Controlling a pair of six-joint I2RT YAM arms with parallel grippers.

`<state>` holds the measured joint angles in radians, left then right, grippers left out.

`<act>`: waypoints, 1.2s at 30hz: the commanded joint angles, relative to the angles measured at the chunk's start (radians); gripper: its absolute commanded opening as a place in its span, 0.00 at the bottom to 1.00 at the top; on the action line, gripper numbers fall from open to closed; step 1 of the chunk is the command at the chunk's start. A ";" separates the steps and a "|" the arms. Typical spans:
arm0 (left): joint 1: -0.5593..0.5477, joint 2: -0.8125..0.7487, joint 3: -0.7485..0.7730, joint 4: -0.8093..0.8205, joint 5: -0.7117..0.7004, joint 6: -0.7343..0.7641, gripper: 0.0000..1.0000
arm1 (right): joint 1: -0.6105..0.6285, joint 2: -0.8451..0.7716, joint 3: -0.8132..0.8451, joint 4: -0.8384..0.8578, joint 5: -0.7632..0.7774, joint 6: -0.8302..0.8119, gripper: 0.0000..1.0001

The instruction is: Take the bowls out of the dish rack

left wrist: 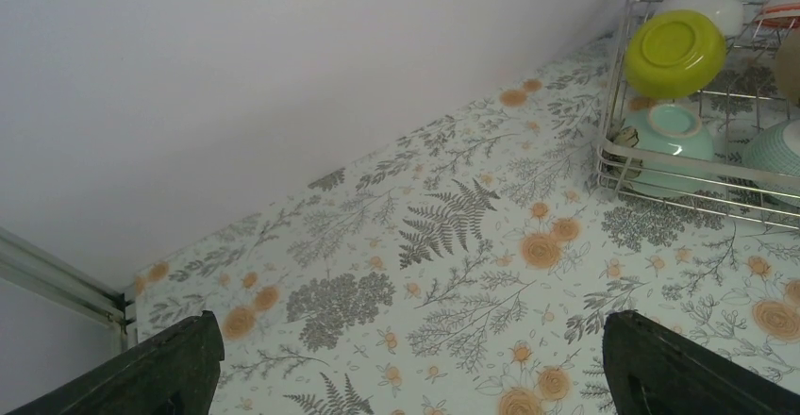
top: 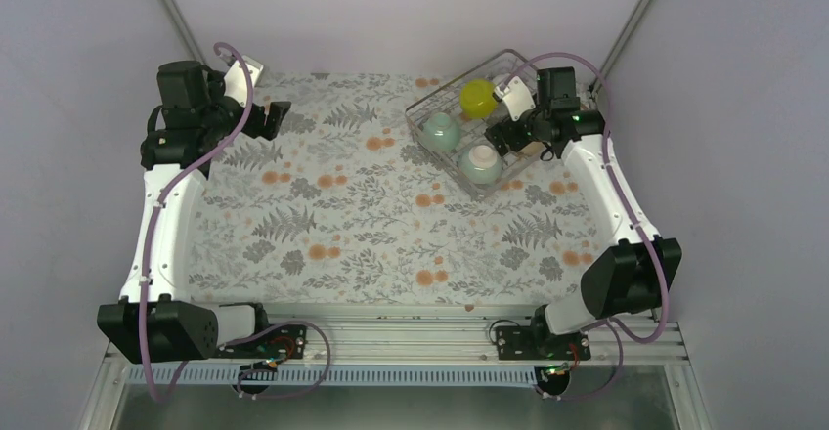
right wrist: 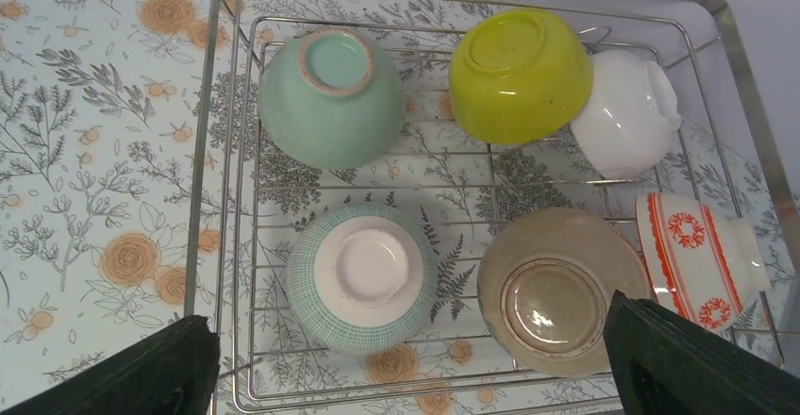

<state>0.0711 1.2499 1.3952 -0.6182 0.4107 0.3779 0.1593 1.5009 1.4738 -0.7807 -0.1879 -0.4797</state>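
The silver wire dish rack holds several upturned bowls: mint green, yellow-green, white, one with red-orange pattern on its side, a teal-checked one and a tan one. My right gripper is open and empty, hovering over the rack's near row, astride the teal-checked and tan bowls. In the top view the rack is at the far right with the right gripper above it. My left gripper is open and empty at the far left.
The floral tablecloth covers the table. Grey walls stand close behind and beside the rack. The left wrist view shows the rack at its upper right, with the yellow-green bowl and the mint bowl.
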 commanded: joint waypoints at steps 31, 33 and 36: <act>0.004 0.002 -0.064 -0.006 0.019 0.024 1.00 | 0.085 0.495 0.219 -0.224 0.126 0.022 0.83; 0.004 0.002 -0.065 -0.012 0.022 0.026 1.00 | 0.085 0.493 0.209 -0.206 0.141 0.031 0.84; 0.005 0.000 -0.073 -0.014 0.022 0.026 1.00 | 0.086 0.487 0.207 -0.189 0.159 0.044 0.85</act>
<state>0.0719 1.2507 1.3361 -0.6235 0.4198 0.3897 0.2413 1.9827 1.6791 -0.9867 -0.0788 -0.4667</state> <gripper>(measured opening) 0.998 0.843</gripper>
